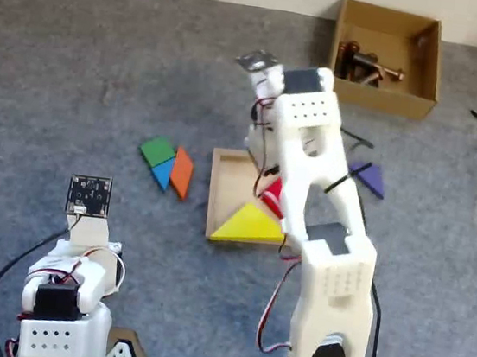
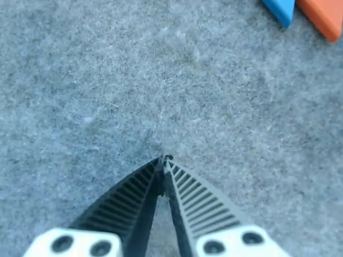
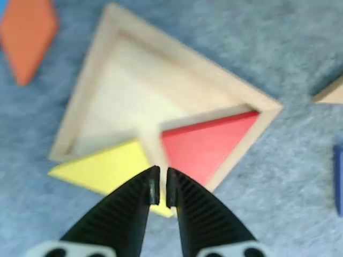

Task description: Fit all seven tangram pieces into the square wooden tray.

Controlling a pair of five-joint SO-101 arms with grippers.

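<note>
Roughly mid-table sits the square wooden tray (image 1: 213, 195), most of its pale floor bare. A flat red triangle (image 3: 206, 144) lies inside it, with its long edge along one wall. A flat yellow triangle (image 3: 104, 166) is beside the red one but not seated: it rides over the tray's rim, part inside and part sticking out on the side nearest the arms.

The right gripper (image 3: 161, 184) hangs just above where the yellow and red pieces meet, its ribbed black fingers drawn together with only a thin slit between them and nothing held. In the high view that arm stretches over the tray's right half and covers it.

To the left of the tray, a little apart from its wall, a green square piece (image 1: 157, 150), a blue triangle (image 1: 163, 173) and an orange parallelogram (image 1: 182, 172) are bunched edge to edge. A purple piece (image 1: 367, 178) lies off to the right.

The left gripper (image 2: 162, 160) is pressed together, empty, above open grey felt surface (image 1: 76, 80), well apart from the tray. A cardboard box (image 1: 426, 67) stands at the far edge.
</note>
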